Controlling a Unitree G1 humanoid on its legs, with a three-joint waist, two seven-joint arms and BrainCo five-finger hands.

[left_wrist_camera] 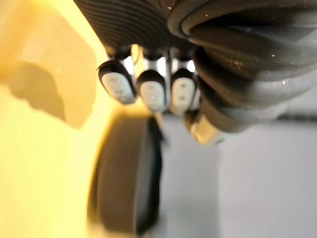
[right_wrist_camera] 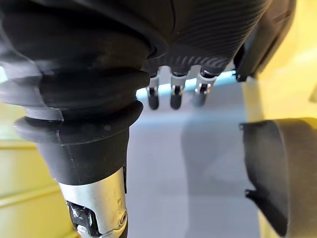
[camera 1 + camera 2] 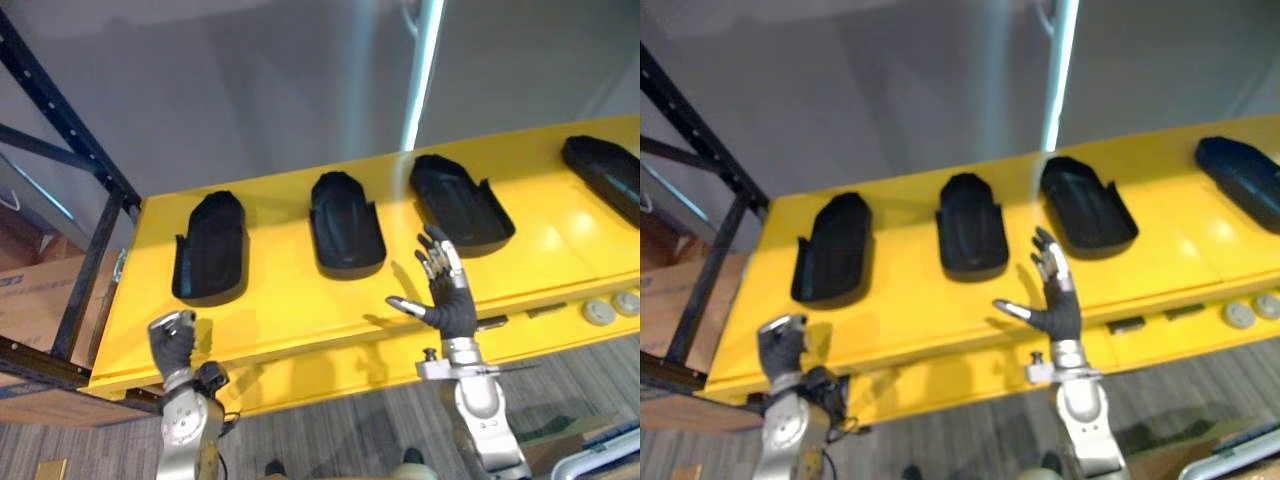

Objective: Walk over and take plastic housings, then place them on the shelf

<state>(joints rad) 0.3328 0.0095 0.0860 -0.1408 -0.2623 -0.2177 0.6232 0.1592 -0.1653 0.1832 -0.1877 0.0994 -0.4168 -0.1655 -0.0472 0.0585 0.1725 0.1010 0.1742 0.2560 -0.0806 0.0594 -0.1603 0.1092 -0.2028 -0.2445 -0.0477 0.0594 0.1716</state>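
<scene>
While four black housings lie in a row on the yellow shelf, both hands hold nothing: the right hand is over the shelf's front edge with fingers spread wide, and the left hand is curled closed near the left corner

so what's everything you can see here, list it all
shelf: one, yellow, across the middle
housings: four, black, in a row on the shelf, apart from each other
discs: two, grey, round, side by side at the shelf's right front
strips: two, dark, small, near the shelf's front edge
rack frame: one, black, at the shelf's left end
box: one, brown cardboard, behind the frame
floor: grey carpet, below the shelf
left hand: curled, empty, by the shelf's left front
right hand: open, empty, raised over the shelf's front
</scene>
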